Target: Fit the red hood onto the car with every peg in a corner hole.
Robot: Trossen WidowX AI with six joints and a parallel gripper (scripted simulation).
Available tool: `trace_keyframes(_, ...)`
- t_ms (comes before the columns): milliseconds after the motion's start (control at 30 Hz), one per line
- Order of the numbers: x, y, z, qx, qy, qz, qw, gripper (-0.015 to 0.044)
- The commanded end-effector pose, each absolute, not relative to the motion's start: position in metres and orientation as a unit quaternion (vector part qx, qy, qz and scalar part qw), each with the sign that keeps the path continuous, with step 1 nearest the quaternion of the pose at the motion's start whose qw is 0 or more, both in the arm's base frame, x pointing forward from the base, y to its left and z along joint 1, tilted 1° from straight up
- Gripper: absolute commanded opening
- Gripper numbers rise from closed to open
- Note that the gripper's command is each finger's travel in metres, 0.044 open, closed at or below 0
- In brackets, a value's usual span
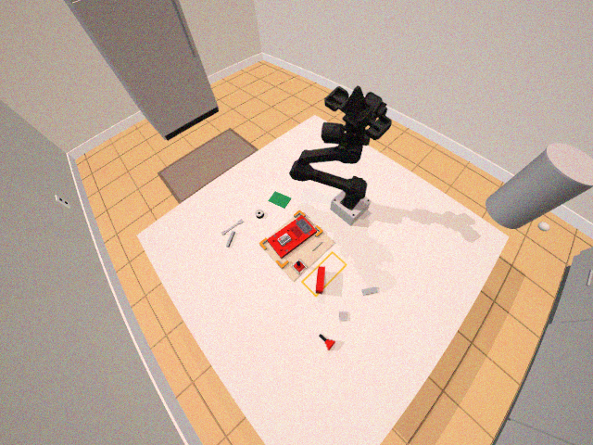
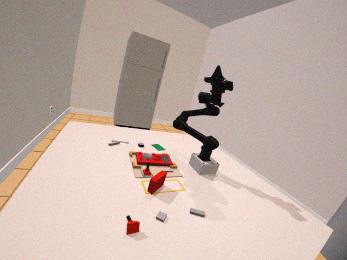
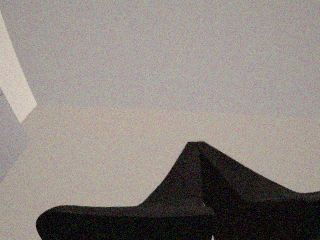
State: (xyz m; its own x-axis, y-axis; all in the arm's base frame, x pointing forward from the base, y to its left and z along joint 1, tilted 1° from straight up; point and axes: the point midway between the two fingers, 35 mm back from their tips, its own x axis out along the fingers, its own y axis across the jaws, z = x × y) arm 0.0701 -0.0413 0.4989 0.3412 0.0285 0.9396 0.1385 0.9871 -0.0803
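The red chassis (image 1: 283, 249) (image 2: 155, 160) lies in the jig (image 1: 309, 259) (image 2: 162, 174) between orange corner brackets. The grey engine block (image 1: 284, 238) (image 2: 147, 156) sits on its deck, with short pegs around it. The red hood (image 1: 320, 279) (image 2: 157, 181) stands tilted up on an edge inside and slightly over the yellow outline (image 1: 339, 259) (image 2: 181, 185), apart from the jig; its corner holes cannot be made out. My gripper (image 1: 357, 93) (image 2: 218, 69) (image 3: 195, 149) is shut and empty, fingertips together and pointing up, high above the table and far from the hood.
A red piece with a black handle (image 1: 329, 343) (image 2: 133, 227) and two grey blocks (image 1: 343, 316) (image 1: 370, 290) lie beyond the hood. A small red, black-knobbed part (image 1: 299, 268) (image 2: 146, 172) is on the jig board. A green sheet (image 1: 279, 198) (image 2: 158, 147), a wheel (image 1: 259, 213) and grey bars lie behind.
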Motion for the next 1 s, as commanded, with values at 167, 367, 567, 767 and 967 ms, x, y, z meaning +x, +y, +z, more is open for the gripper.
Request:
trace_keyframes(167, 0.05, -0.005, 0.515, -0.065, -0.599, 0.036, 0.798, 0.0)
trace_keyframes(367, 0.031, 0.066, 0.528, -0.061, -0.599, 0.17, 0.78, 0.0)
trace_keyframes(567, 0.032, 0.138, 0.524, -0.055, -0.543, 0.301, 0.782, 0.0)
trace_keyframes(767, 0.053, 0.202, 0.507, -0.034, -0.437, 0.409, 0.801, 0.0)
trace_keyframes(967, 0.091, 0.256, 0.476, 0.004, -0.288, 0.478, 0.83, 0.0)
